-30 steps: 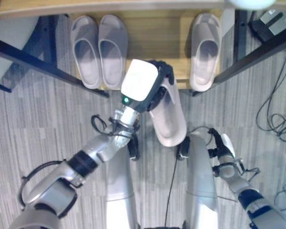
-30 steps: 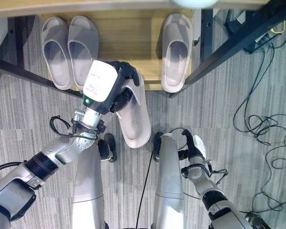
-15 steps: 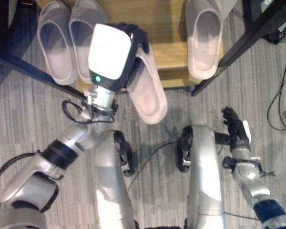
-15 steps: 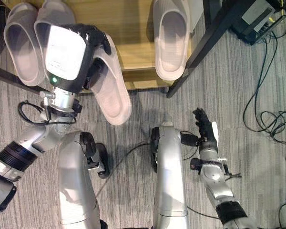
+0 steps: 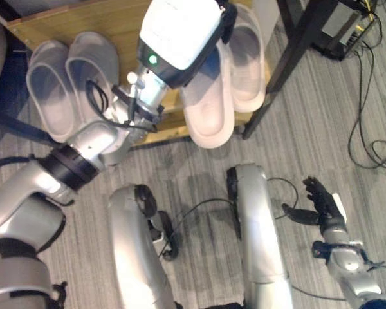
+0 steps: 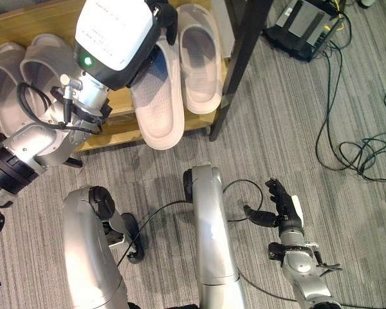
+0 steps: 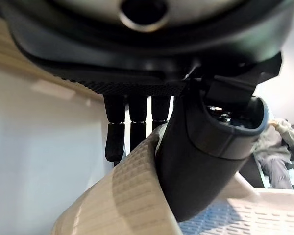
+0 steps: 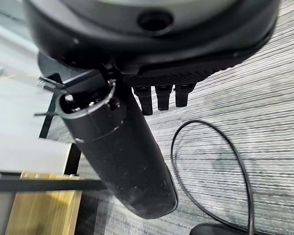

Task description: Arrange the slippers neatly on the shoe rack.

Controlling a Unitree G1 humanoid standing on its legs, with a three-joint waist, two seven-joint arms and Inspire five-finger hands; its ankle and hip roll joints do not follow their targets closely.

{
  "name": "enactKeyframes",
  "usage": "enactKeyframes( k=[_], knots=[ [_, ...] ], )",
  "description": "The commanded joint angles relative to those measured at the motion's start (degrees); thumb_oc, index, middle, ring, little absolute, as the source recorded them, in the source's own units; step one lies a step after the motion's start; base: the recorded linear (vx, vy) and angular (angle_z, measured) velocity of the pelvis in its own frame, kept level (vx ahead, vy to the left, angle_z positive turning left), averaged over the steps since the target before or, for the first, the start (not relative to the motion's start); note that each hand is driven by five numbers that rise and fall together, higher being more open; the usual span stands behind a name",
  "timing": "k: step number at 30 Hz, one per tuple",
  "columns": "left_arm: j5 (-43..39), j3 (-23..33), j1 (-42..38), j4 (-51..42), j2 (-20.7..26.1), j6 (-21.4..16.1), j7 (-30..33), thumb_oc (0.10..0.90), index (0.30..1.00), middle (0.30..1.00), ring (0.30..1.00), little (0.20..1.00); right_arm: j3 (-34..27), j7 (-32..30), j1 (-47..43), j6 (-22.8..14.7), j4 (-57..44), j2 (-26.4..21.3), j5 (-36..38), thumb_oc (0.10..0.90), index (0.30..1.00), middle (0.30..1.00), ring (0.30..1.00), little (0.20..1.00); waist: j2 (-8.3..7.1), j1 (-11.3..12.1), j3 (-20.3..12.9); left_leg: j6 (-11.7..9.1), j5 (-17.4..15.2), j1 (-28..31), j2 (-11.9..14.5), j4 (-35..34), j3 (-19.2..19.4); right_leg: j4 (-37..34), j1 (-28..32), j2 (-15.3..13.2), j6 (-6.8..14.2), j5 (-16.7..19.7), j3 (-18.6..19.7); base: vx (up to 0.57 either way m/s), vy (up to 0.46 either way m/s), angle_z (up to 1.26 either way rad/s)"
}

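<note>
The left hand [image 5: 226, 16] grips the fourth slipper [image 5: 209, 106] at its toe end, thumb and fingers pinching the strap, so the heel hangs past the front edge of the shoe rack [image 5: 64, 22]. It sits just beside the lone slipper [image 5: 248, 61], apparently to complete that pair; the other pair [image 5: 71, 80] rests toward the rack's left end. The right hand [image 6: 280, 209] idles near the floor, well apart from the rack, fingers relaxed.

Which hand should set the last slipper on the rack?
Left. The left hand already grips the slipper over the shoe rack, beside its mate. The right hand hangs open, low.
</note>
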Motion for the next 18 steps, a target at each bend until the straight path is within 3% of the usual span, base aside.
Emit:
enactKeyframes(
  k=[1, 7, 18],
  knots=[
    [4.5, -1.9, -13.4, 1.2, 2.2, 1.7, 0.5, 0.400, 0.300, 0.300, 0.300, 0.300, -4.7, 1.5, 0.7, -4.8, -7.6, -4.8, 2.1, 0.800, 0.900, 0.900, 0.900, 0.900, -2.76, 1.5, -1.8, 8.3, -5.8, 5.5, -2.8, -3.7, 1.2, -4.5, 6.4, -0.7, -9.2, -4.6, -1.3, 0.00, -0.020, -0.10],
    [5.8, -6.4, -18.6, 4.4, 5.3, 3.1, -1.1, 0.400, 0.300, 0.300, 0.300, 0.300, -8.5, 2.2, 7.3, -5.2, -10.5, -6.1, 1.3, 0.800, 0.900, 0.900, 0.900, 0.900, -3.64, 1.3, -1.8, 8.4, -5.7, 5.5, -2.9, -4.6, 0.9, -5.8, 6.4, -0.7, -9.1, -4.4, -1.7, 0.00, -0.007, -0.06],
    [6.7, -11.4, -24.0, 13.1, 1.4, 3.8, -2.9, 0.400, 0.300, 0.300, 0.300, 0.300, -7.3, 3.4, 7.2, -5.2, -10.6, -7.3, -1.8, 0.800, 0.900, 0.900, 0.900, 0.900, -4.53, 1.1, -1.8, 8.3, -6.5, 5.5, -2.9, -3.7, -0.2, -5.0, 6.4, -0.3, -9.6, -5.2, -2.0, 0.02, -0.001, 0.00]
  ],
)
